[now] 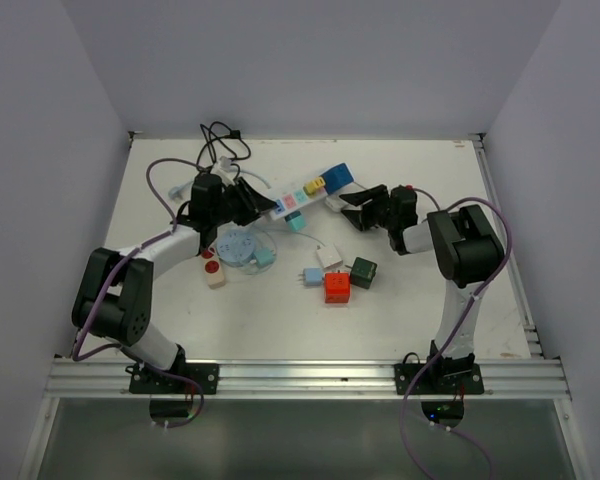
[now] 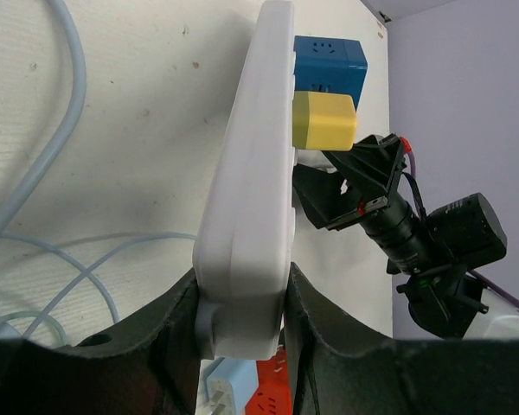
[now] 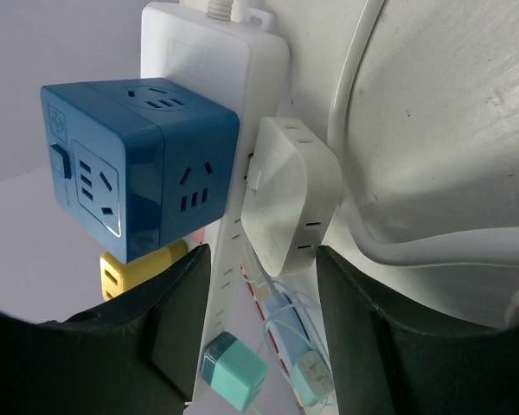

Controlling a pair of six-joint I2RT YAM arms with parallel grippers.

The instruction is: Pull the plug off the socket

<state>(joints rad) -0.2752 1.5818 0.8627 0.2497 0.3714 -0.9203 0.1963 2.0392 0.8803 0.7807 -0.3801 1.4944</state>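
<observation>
1. White plug [image 3: 285, 194] sits plugged into the single white power strip [image 3: 208, 43] at mid-table [image 1: 430, 300], alongside one blue cube adapter [image 3: 138, 164], one yellow plug [image 2: 324, 121] and one teal plug [image 3: 235, 370].
2. The right gripper [image 3: 264, 259] straddles the white plug with its jaws; they do not pinch it yet.
3. At the opposite end, the left gripper [image 2: 242, 290] clamps the power strip.
4. Four loose cubes lie nearby: one orange cube [image 1: 337, 287], one dark green cube [image 1: 363, 272], one white cube [image 1: 329, 257], one light blue cube.

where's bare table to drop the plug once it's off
Widest bare table: the near band between the two arm bases, in front of the orange cube. Also the far right corner behind the right arm. Crowded: around the power strip, the cables far left, and the other cubes mid-table.
</observation>
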